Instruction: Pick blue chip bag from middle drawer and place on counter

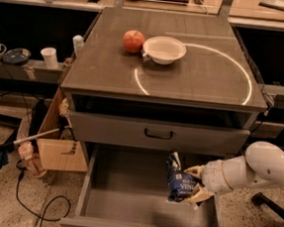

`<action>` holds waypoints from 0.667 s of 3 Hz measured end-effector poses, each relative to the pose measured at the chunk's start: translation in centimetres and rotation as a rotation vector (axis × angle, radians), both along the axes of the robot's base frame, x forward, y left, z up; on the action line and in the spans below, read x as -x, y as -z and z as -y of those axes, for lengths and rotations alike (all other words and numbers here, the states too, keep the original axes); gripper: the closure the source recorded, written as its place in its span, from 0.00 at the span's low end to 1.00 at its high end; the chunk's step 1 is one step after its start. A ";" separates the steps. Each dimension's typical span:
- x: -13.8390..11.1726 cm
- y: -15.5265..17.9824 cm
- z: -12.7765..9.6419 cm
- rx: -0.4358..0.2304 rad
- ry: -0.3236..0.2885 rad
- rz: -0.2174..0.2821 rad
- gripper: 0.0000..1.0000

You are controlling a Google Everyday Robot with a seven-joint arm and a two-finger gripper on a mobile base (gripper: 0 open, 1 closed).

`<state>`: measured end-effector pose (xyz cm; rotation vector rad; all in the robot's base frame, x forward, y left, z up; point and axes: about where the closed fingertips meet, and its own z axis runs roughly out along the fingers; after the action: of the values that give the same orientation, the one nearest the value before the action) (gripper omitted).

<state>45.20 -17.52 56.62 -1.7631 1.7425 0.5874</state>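
Note:
The blue chip bag (179,180) is dark blue with white lettering and hangs upright above the right side of the open middle drawer (125,196). My gripper (195,182) comes in from the right on a white arm and is shut on the bag's right edge. The bag is lifted off the drawer's grey floor and casts a shadow below it. The counter (195,75) is the grey-brown cabinet top with a thin white circular line, above the drawers.
A red apple (133,41) and a white bowl (164,50) sit at the back of the counter. A closed drawer front with a black handle (158,134) is above the open drawer. A cardboard box (59,145) and cables lie on the floor at left.

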 end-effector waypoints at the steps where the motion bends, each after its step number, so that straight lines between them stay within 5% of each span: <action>1: 0.0 0.0 0.0 0.000 0.000 0.000 1.00; 2: 0.1 0.8 -0.3 -0.007 -0.005 -0.022 1.00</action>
<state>45.12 -17.20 55.78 -1.7633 1.7493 0.6159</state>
